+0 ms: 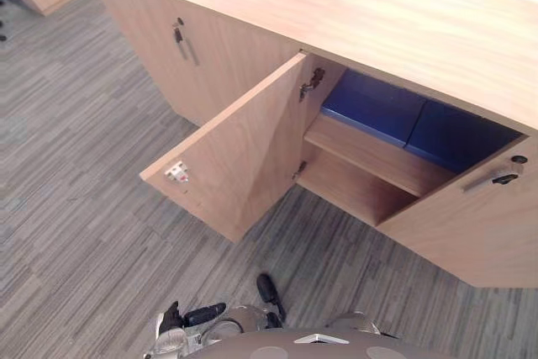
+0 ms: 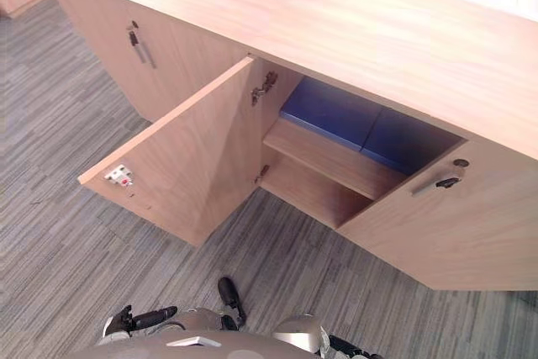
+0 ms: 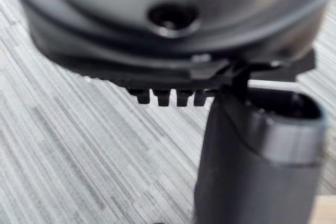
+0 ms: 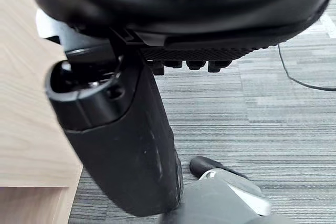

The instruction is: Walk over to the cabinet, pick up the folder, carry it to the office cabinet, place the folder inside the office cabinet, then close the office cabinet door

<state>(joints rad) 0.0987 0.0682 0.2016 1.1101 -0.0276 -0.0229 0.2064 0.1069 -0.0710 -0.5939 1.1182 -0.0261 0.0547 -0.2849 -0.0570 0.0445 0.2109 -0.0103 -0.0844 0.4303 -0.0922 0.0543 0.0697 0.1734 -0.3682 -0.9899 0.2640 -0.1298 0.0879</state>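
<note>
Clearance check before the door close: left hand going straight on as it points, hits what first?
Likely the carpet: the left hand points down at it with nothing between; depth is unclear.

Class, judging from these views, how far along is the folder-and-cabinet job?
Done: a blue folder lies on the upper shelf inside the cabinet. In hand: nothing; the left hand and right hand hang low and empty. Left: the door stands wide open and needs closing.
</note>
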